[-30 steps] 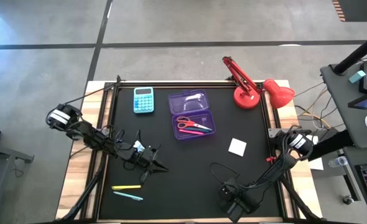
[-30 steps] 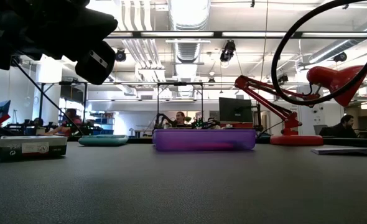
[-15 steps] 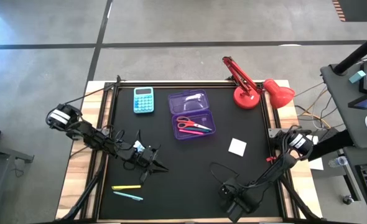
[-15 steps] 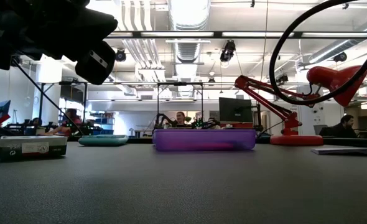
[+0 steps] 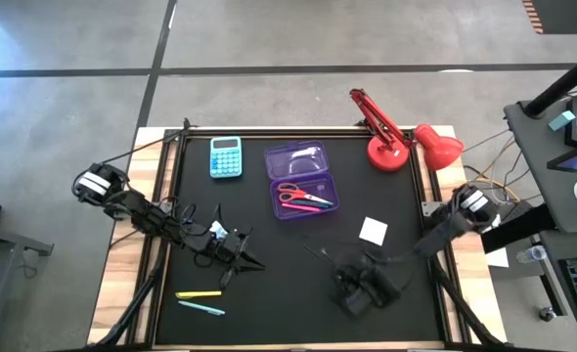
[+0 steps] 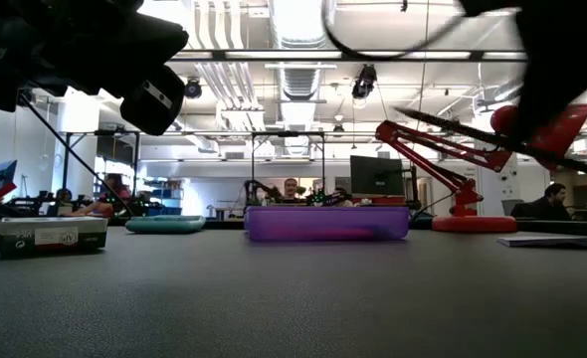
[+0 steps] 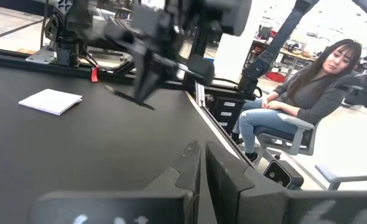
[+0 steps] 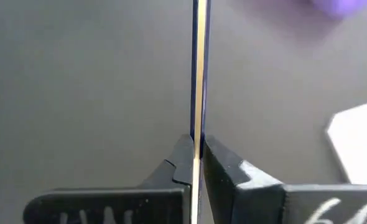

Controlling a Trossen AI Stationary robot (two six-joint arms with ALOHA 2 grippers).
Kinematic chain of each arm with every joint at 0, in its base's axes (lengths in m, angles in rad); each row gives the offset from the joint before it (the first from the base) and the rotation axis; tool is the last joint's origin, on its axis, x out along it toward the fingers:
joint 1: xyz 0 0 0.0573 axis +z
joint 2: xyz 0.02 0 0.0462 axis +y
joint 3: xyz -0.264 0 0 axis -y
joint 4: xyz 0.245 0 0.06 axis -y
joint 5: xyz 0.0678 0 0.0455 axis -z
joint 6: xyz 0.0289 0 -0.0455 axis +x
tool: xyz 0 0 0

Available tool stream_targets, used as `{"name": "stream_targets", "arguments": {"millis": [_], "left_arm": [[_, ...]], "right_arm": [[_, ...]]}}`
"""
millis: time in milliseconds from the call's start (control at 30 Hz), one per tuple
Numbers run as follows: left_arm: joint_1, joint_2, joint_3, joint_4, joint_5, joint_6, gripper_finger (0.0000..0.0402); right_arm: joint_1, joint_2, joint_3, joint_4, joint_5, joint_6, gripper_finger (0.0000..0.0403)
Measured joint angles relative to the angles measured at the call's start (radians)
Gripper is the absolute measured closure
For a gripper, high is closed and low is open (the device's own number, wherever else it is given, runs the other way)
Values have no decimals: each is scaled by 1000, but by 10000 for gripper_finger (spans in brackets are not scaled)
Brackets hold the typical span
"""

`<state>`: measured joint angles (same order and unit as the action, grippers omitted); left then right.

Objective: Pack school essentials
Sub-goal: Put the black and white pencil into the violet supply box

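Observation:
My right gripper (image 5: 345,277) hangs over the table's near middle, shut on a thin dark pen (image 5: 316,253) that also shows in the low view (image 6: 453,126). My left gripper (image 5: 252,262) is shut, holds nothing and points level over the left middle. An open purple case (image 5: 303,181) lies flat at the far middle with red-handled scissors (image 5: 303,193) and a pink pen inside. A yellow pen (image 5: 199,293) and a teal pen (image 5: 202,309) lie near the front left. A white square (image 5: 374,231) lies flat right of centre. My right gripper pinches the thin pen (image 8: 198,124) between its two fingers (image 8: 182,155), which slant down from the table's right. The pen sticks out past the fingertips toward the table's far left. It is tilted and lifted clear of the table (image 7: 130,99).
A light-blue calculator (image 5: 226,156) lies at the far left and a red desk lamp (image 5: 396,137) stands at the far right corner. A green-and-white packet (image 6: 52,236) rests at the left in the low view. A seated person (image 7: 295,93) is beyond the table.
My right gripper has risen from the table's near edge and gone toward the middle, turning as it went. The thin pen now hangs in it, clear of the table. The cable loop has swung up and left in the low view.

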<state>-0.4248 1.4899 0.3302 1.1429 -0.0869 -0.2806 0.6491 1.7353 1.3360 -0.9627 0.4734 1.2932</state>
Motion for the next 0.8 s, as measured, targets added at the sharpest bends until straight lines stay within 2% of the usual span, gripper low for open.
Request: {"name": "stream_targets", "arguments": {"millis": [167,333,600,800], "left_arm": [[0,0,0,0,0,0,393],[0,0,0,1,0,-1,393],[0,0,0,1,0,-1,393],[2,0,0,1,-1,-1,393]], "right_arm": [[-152,-7,-1,7,77,-286,390],[-317,-11,10,29,98,-551,390],[-534,-12,11,306,103,-1049,390],[-646,-12,0,403,98,-1204,390]]}}
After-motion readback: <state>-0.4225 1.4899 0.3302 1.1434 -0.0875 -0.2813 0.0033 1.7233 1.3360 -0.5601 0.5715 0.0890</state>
